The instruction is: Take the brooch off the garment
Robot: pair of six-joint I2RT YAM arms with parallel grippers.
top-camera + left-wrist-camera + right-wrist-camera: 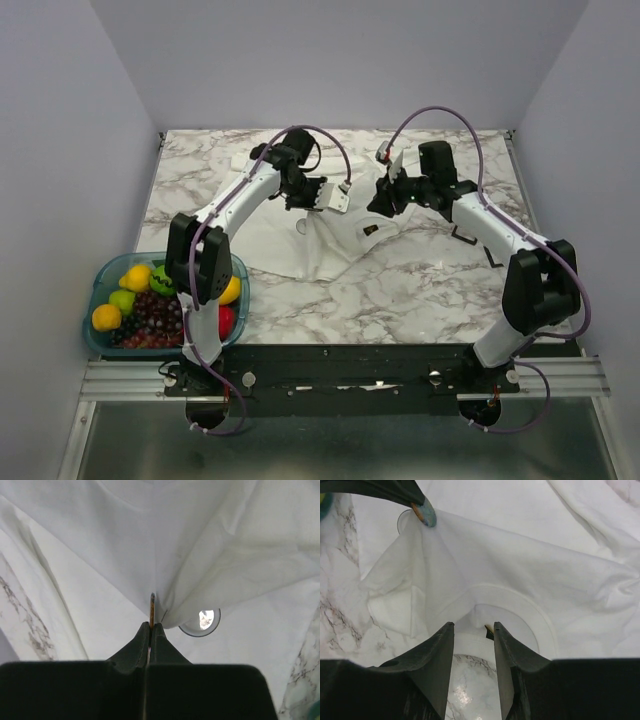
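The left gripper [151,628] is closed tight on the brooch [152,606], which is pinched at its tips, probably to pull it free. The disc shows edge-on, its plane in line with the fingers and its rim pointing onward. Beyond it the garment [215,545] is drawn to a peak. The right gripper [470,628] stands half apart, with the collar just ahead of its tips and no grip I can make out.

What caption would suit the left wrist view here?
Left gripper shut on the brooch seen edge-on, the white garment gathered to a peak at it, a clear round disc showing beneath the fold.
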